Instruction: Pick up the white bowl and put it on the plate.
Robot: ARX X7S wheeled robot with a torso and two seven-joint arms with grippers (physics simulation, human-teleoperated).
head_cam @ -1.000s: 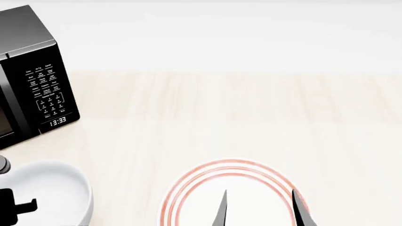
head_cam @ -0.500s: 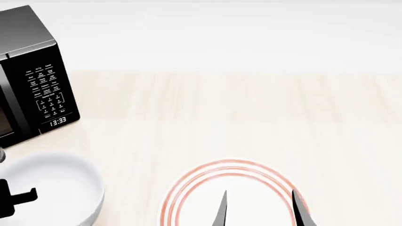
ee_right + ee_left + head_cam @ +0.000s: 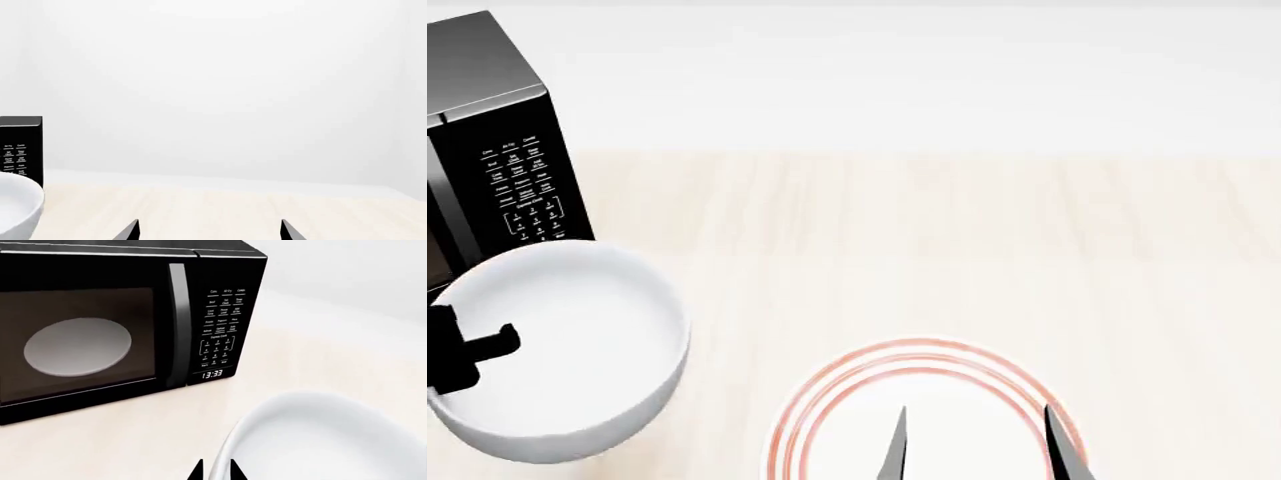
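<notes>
Head view shows the left gripper (image 3: 467, 350) with its jaws pinched on the near rim of the white bowl (image 3: 561, 350), which reads as lifted off the counter (image 3: 961, 230) and hanging in front of the microwave (image 3: 501, 170); in the left wrist view the two jaw tips straddle the bowl's rim, narrow and holding it. The pickup therefore looks done, and what remains, as a judgement, is the carry across to the plate (image 3: 928, 400) and the set-down. The plate lies well off to the bowl-side of the left jaws, flat on the counter, its red rings partly hidden at the lower edge of the view. The right gripper (image 3: 974, 445) hangs over the plate with its jaws wide and holding nothing, so it may crowd the placement and should probably clear out first. Between bowl and plate the counter is bare, giving open room to move; the microwave stands close beyond the bowl.
</notes>
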